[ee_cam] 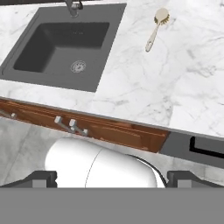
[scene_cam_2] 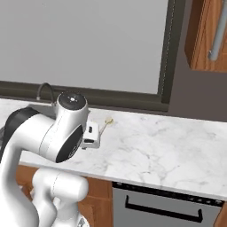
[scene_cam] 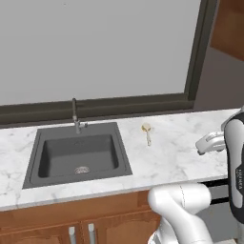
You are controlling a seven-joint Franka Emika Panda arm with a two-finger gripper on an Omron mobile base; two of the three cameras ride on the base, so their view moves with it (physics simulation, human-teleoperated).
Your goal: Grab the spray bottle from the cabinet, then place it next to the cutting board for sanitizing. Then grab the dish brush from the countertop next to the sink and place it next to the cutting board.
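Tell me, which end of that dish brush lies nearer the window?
The round yellow bristled head of the dish brush; its thin whitish handle points away, toward the countertop's front edge.

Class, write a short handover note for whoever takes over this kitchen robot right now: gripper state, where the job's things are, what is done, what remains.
Gripper: open, holding nothing, raised over the white marble countertop.
Small dish brush with a yellow bristled head: lying on the countertop beside the dark grey sink, on its right side, untouched.
Done: the pictures do not settle whether the spray bottle step is done.
Left: grasp the brush and carry it to the cutting board.
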